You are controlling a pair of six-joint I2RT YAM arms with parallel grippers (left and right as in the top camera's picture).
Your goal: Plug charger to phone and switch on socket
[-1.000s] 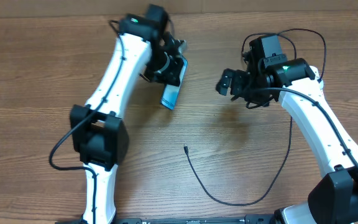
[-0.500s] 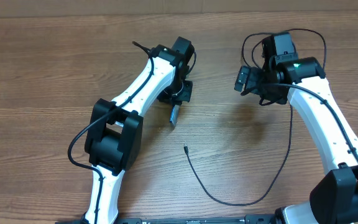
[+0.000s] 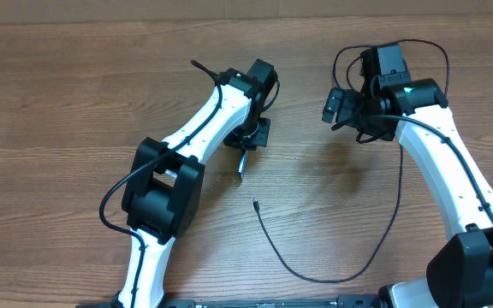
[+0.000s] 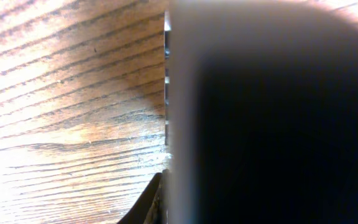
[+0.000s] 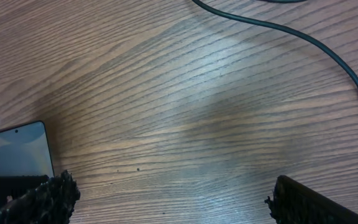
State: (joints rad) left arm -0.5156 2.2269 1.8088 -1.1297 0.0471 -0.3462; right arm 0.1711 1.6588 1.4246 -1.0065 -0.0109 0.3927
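The phone [image 3: 240, 162] stands on its long edge on the table, seen from overhead as a thin sliver. My left gripper [image 3: 248, 135] is right over it and shut on it. In the left wrist view the phone [image 4: 266, 112] is a dark blur filling the right side, with one finger [image 4: 153, 200] pressed against it. My right gripper [image 3: 333, 107] hangs open to the right, nothing between its fingers [image 5: 42, 199]; its camera sees the phone's pale screen [image 5: 20, 149]. The charger cable [image 3: 315, 277] lies loose, and its connector tip [image 3: 255, 204] lies below the phone. The socket is out of view.
The black cable [image 5: 328, 56] runs up the table's right side and loops around the right arm near its wrist [image 3: 383, 64]. The left arm's white links [image 3: 195, 141] stretch diagonally across the table's left half.
The left arm has moved down and toward the front with the phone, turning it from tilted to edge-on. The right gripper shifted slightly right and back, then held still.
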